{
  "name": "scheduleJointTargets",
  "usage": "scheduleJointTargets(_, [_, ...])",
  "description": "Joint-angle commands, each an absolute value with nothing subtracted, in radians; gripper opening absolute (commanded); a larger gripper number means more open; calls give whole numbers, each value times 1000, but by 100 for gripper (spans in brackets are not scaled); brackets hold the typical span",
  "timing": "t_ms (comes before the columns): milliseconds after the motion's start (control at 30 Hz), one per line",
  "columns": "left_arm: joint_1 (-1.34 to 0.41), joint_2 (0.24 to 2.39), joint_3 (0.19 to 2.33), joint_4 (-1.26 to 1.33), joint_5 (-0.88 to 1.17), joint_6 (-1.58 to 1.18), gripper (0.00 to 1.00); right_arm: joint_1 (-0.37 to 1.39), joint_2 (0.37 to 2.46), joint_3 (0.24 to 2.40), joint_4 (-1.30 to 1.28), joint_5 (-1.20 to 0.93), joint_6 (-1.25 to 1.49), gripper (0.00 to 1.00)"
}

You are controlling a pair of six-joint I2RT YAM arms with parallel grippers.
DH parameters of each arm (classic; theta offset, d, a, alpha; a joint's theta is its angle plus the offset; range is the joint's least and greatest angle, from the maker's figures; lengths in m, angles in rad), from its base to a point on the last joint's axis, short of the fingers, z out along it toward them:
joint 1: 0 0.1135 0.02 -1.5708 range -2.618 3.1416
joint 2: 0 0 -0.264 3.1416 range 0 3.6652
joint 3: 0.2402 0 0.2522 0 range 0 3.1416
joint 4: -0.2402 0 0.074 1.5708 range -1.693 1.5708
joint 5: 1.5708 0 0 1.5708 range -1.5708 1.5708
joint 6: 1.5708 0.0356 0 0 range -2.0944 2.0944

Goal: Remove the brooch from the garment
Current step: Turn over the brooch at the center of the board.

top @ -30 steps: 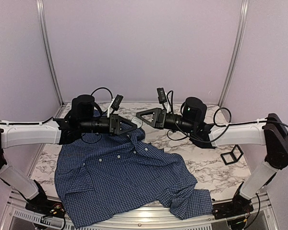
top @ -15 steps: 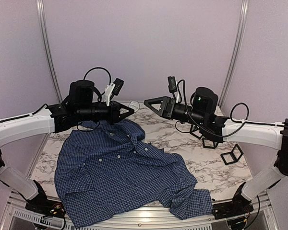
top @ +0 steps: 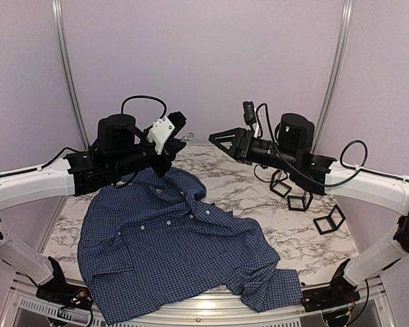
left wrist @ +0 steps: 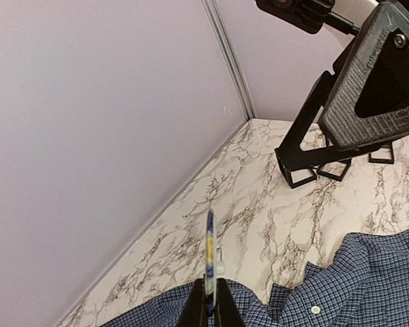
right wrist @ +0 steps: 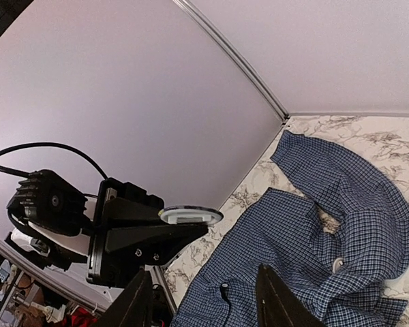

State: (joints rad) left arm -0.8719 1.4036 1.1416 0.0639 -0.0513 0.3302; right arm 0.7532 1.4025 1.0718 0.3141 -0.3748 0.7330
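Note:
The brooch, a small disc with blue and yellow on its face and a pale clasp on its back, is pinched edge-on in my left gripper. The gripper holds it in the air above the back of the table, clear of the garment. The right wrist view shows the brooch's pale back between the left fingers. The garment, a dark blue checked shirt, lies spread on the marble table. My right gripper is open and empty, raised, facing the left gripper across a small gap.
Three small black frames stand on the table at the right, under the right arm. Purple walls with metal corner posts close the back and sides. The shirt's hem hangs over the front edge.
Both arms rose from the shirt's collar and drew apart. The left gripper lifted with the brooch and turned its wrist upward. The right arm swung back to the right.

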Motion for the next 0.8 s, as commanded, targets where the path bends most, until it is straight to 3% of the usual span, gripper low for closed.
scheduleJointTargets(0, [-918, 1371, 1113, 208, -241, 561, 0, 747, 1394, 1132, 247, -388, 790, 48])
scheduleJointTargets(300, [-1050, 1410, 944, 696, -575, 1091, 0, 756, 1405, 1198, 201, -413, 835, 45])
scheduleJointTargets(767, [-1131, 1601, 855, 1253, -678, 1605, 0, 792, 1468, 1296, 122, -430, 842, 39])
